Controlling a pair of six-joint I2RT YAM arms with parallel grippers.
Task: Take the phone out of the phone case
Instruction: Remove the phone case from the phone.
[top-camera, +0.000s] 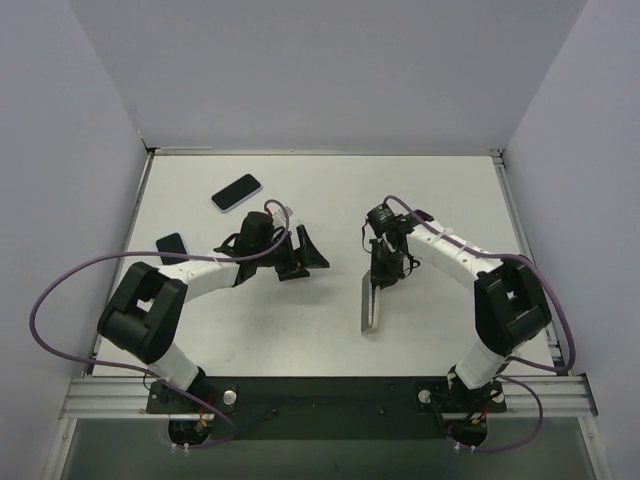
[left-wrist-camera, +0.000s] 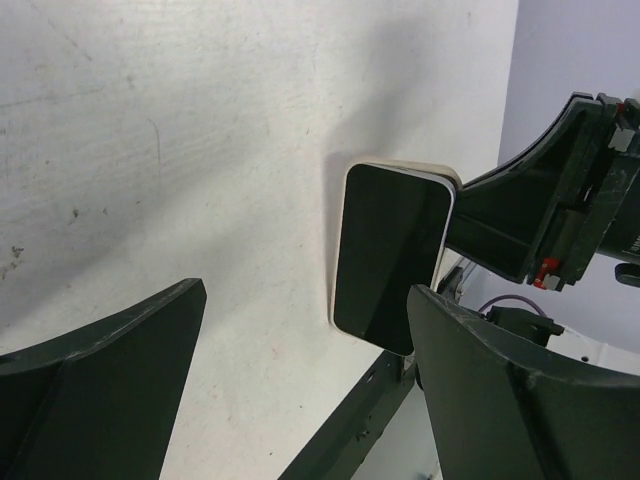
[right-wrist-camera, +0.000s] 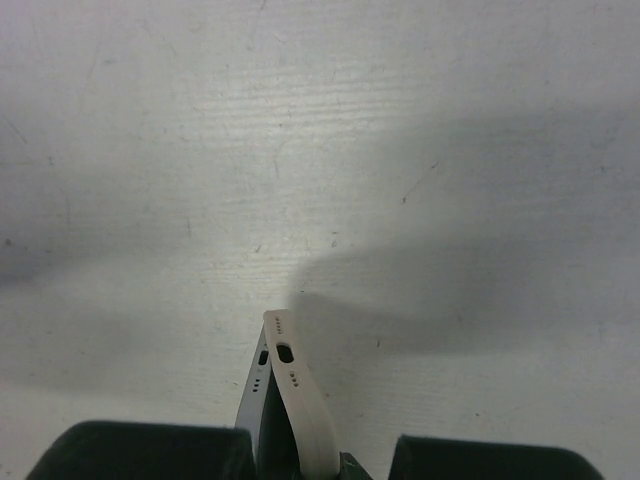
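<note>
My right gripper (top-camera: 383, 272) is shut on one end of the phone in its case (top-camera: 371, 305) and holds it on edge over the table's middle. In the right wrist view the beige case (right-wrist-camera: 296, 395) bows away from the phone's silver edge (right-wrist-camera: 253, 385) at the free end, between my right gripper's (right-wrist-camera: 320, 455) fingers. In the left wrist view the phone's black screen (left-wrist-camera: 390, 255) faces me, with the case rim (left-wrist-camera: 400, 166) behind it. My left gripper (top-camera: 305, 258) is open and empty, left of the phone, apart from it; it also shows in the left wrist view (left-wrist-camera: 305, 290).
Two other phones lie flat at the left: one with a pale rim (top-camera: 236, 192) at the back, a dark one (top-camera: 172, 244) partly hidden beside the left arm. Purple cables loop off both arms. Walls enclose the table on three sides.
</note>
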